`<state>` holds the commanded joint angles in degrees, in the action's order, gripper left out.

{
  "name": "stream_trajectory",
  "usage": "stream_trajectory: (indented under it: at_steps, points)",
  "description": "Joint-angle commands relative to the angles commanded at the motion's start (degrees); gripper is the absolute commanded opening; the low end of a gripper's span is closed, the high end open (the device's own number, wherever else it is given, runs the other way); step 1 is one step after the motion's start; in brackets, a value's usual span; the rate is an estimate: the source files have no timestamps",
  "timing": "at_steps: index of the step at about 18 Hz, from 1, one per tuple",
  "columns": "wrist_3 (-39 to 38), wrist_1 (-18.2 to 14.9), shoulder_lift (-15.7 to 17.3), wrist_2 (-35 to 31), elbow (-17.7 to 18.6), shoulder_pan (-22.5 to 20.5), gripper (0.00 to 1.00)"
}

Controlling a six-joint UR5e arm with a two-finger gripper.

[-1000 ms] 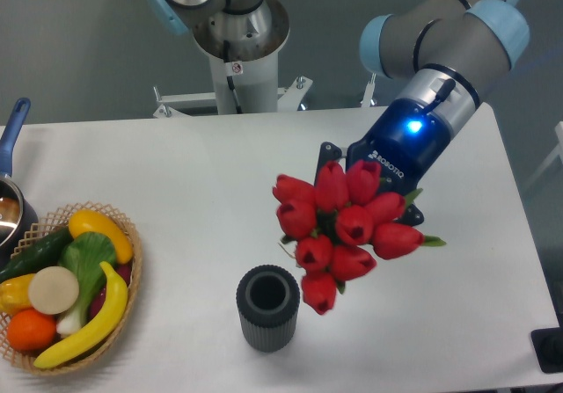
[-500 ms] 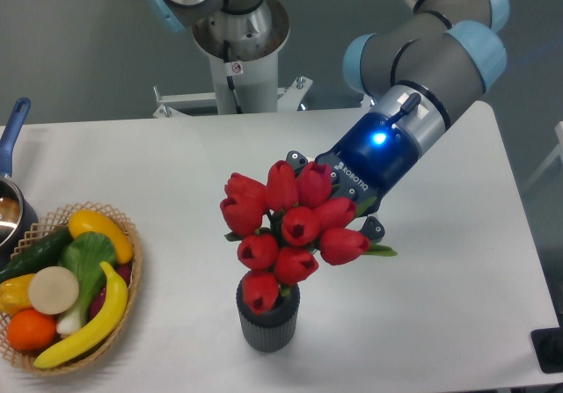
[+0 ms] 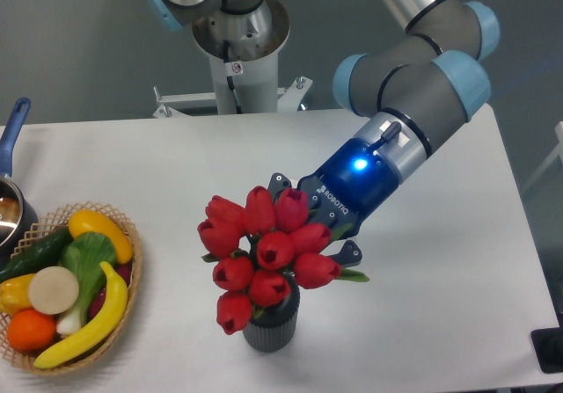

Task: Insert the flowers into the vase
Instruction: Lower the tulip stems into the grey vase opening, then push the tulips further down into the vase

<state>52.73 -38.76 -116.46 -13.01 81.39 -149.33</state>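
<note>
Since the earlier frame the flowers [image 3: 259, 257] have shifted left, now covering the vase [image 3: 271, 327] near the table's [image 3: 176, 164] front edge. The gripper [image 3: 310, 221] grips their stems, heads tilted for insertion.

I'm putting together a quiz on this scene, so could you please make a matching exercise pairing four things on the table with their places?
Things:
1. flowers
2. vase
3. wicker basket
4. pot

Places:
A. at the table's left edge, behind the basket
B. near the front edge, mostly hidden beneath the red buds
C. front left, filled with fruit and vegetables
D. held at the gripper, over the vase

Pairs: 1-D, 2-B, 3-C, 4-A
</note>
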Motion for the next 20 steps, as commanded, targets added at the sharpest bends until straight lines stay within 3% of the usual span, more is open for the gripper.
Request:
stream_trajectory:
  at_steps: [12,20]
  points:
    - [7.20,0.09,0.26,-0.26,6.85,-1.05,0.12]
    - [13.00,0.09,0.09,-0.61,12.92,-1.23,0.17]
